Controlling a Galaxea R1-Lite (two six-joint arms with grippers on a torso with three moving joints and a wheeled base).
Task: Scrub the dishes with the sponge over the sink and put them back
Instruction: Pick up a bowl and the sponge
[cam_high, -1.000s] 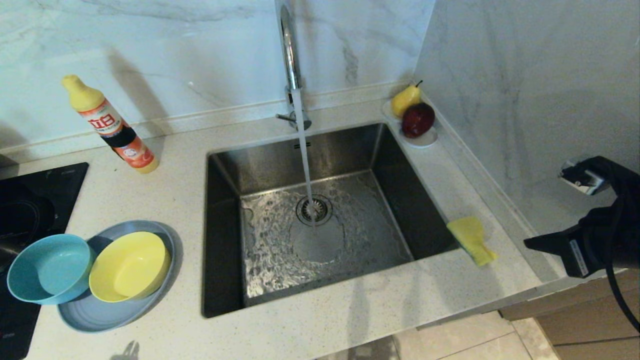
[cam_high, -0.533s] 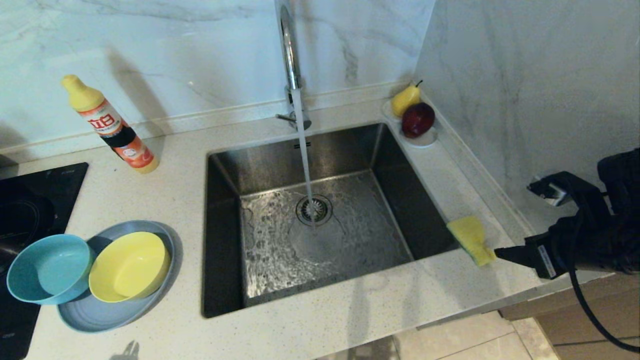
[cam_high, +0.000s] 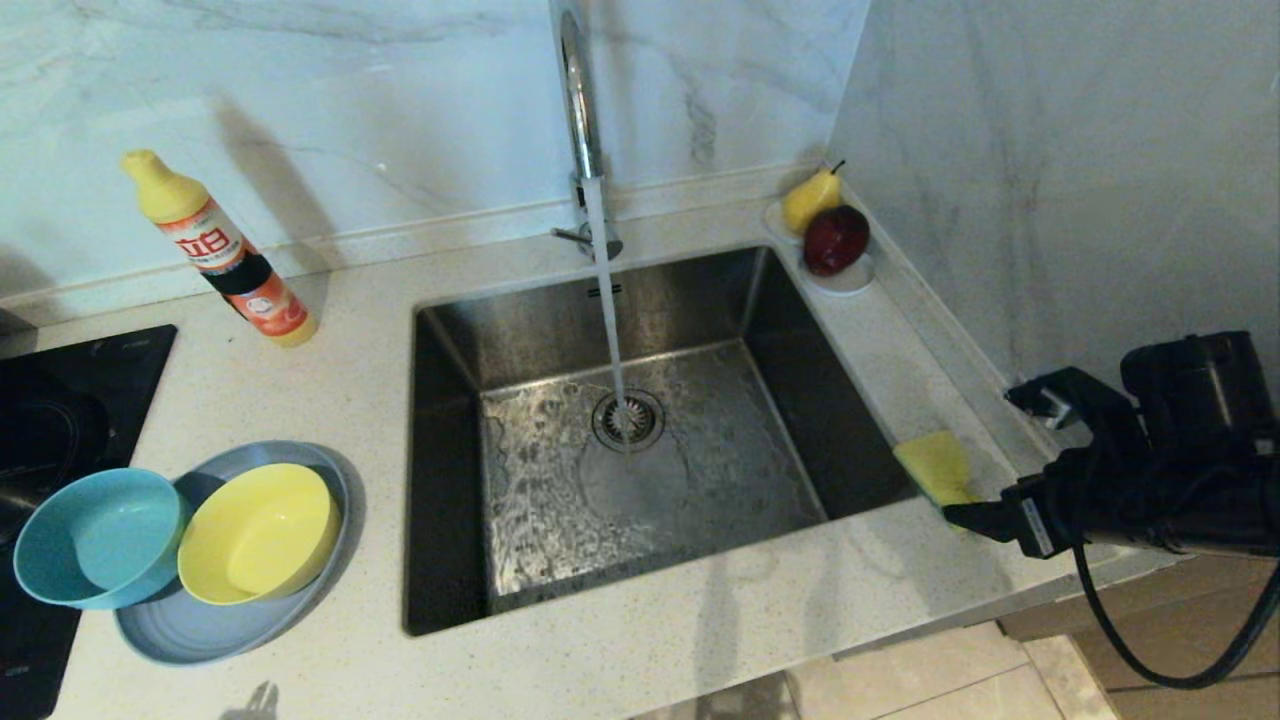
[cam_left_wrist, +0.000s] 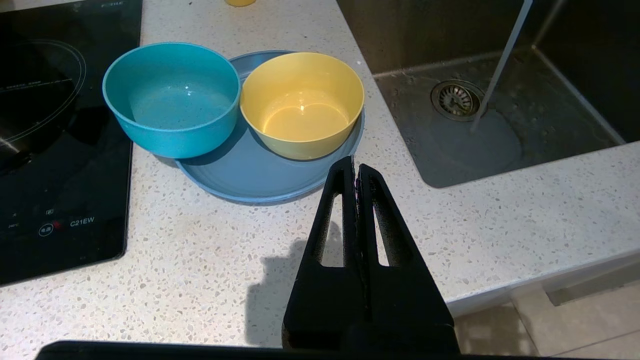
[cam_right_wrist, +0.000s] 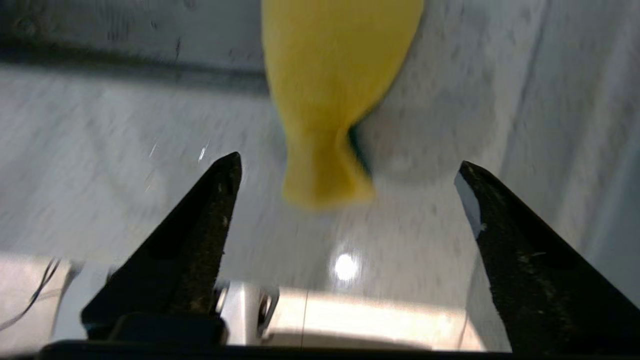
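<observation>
The yellow sponge (cam_high: 935, 465) lies on the counter at the sink's right rim, its green layer showing at one edge in the right wrist view (cam_right_wrist: 325, 100). My right gripper (cam_high: 985, 455) is open wide just right of it, and the sponge's near end sits between the fingertips (cam_right_wrist: 347, 161) without touching them. The grey-blue plate (cam_high: 165, 635) sits left of the sink (cam_high: 450, 400), with the yellow bowl (cam_high: 258, 532) on it and the teal bowl (cam_high: 100, 535) resting on its left edge. My left gripper (cam_left_wrist: 354, 167) hangs shut and empty just short of the plate (cam_left_wrist: 250, 175).
Water runs from the chrome tap (cam_high: 578, 100) onto the drain. A detergent bottle (cam_high: 220, 255) stands at the back left, and a black cooktop (cam_high: 60, 400) lies at far left. A white fruit dish (cam_high: 850, 280) sits in the back right corner. The marble wall is close on my right arm's side.
My right gripper has come down to the sponge, and its fingers have spread wide. The left arm, the dishes and the sponge have not moved.
</observation>
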